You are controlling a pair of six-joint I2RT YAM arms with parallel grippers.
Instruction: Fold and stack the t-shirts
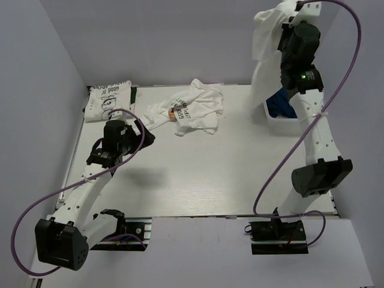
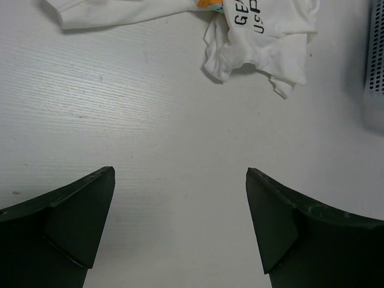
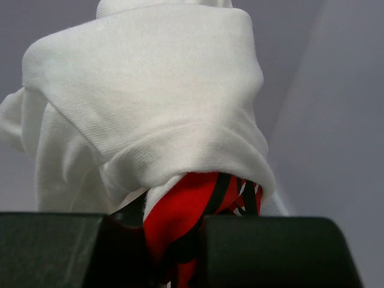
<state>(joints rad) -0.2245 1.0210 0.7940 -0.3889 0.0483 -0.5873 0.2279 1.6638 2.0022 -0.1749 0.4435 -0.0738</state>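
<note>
My right gripper (image 1: 288, 23) is raised high at the back right, shut on a white t-shirt (image 1: 264, 57) that hangs down from it above the basket. In the right wrist view the jaws (image 3: 180, 240) pinch bunched white cloth (image 3: 144, 90) with a red and black print (image 3: 186, 210). A crumpled white t-shirt with black lettering (image 1: 189, 109) (image 2: 264, 36) lies at the back centre of the table, its edge showing ahead of my left gripper. A folded white t-shirt (image 1: 108, 99) rests at the back left. My left gripper (image 2: 180, 174) hovers open over bare table (image 1: 139, 129).
A white lattice basket (image 1: 282, 125) stands at the right edge with dark blue cloth (image 1: 281, 103) inside; its wall shows in the left wrist view (image 2: 375, 54). Purple cables loop from both arms. Grey walls bound the white table (image 1: 210, 174) at left and back.
</note>
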